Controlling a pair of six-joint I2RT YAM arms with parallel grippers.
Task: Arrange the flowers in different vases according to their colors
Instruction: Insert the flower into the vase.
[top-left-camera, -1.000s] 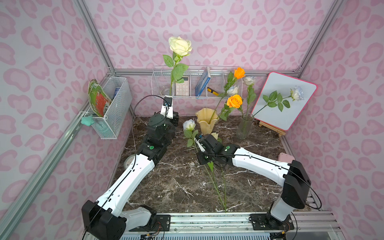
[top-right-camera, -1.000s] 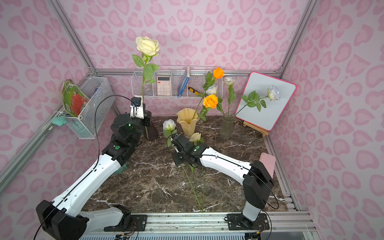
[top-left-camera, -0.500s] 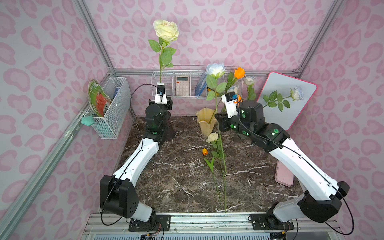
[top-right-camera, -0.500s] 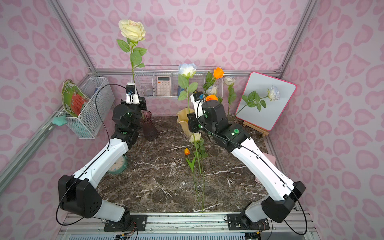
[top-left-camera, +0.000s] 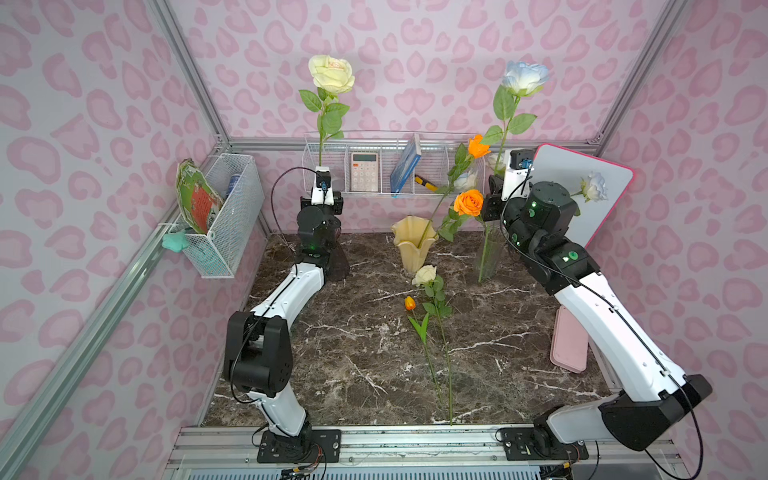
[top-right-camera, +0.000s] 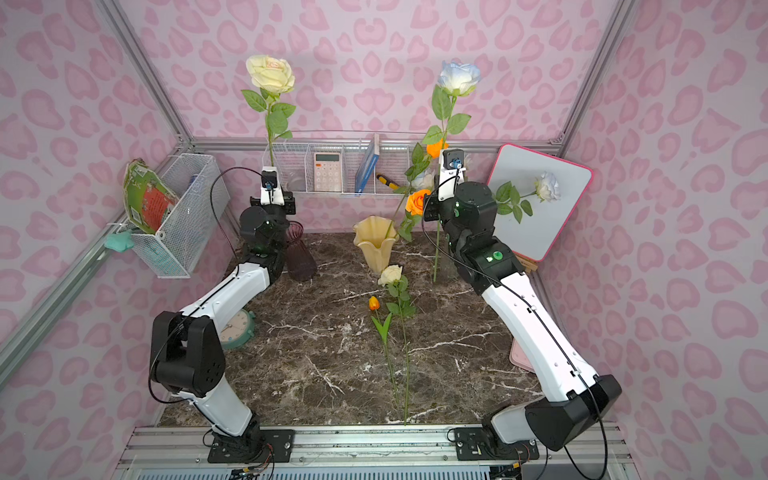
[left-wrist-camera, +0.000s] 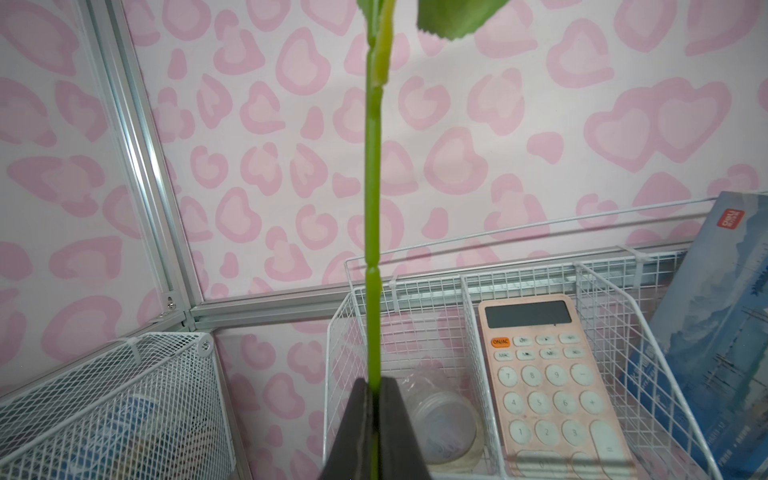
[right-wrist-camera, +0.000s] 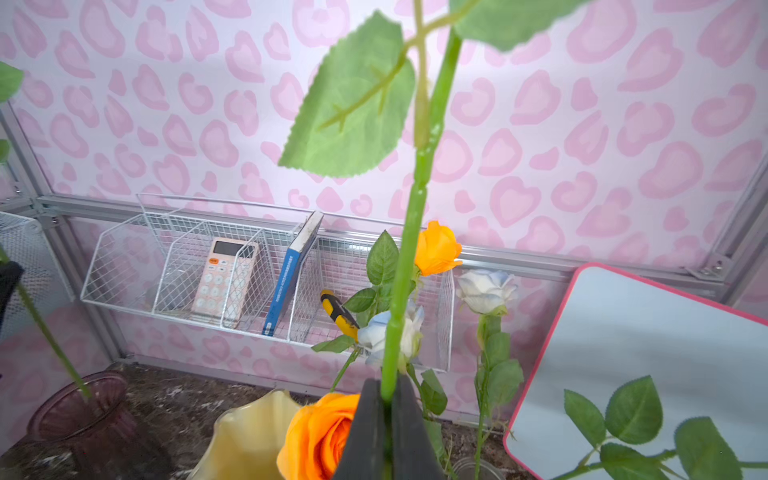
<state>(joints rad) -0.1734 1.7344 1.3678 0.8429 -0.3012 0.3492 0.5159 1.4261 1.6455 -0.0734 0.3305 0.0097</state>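
The left gripper (left-wrist-camera: 374, 388) is pinching the cream-yellow rose (top-left-camera: 331, 74) upright, its stem pointing into the purple vase (top-right-camera: 300, 254). The right gripper (right-wrist-camera: 388, 390) is pinching the bluish-white rose (top-left-camera: 524, 78), apparently lining it up with the clear vase (top-left-camera: 488, 258) at the desk's (top-left-camera: 374, 353) far edge.

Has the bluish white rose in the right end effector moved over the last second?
Yes. The bluish white rose has risen well above the back wire basket and shifted toward the pink-framed board.
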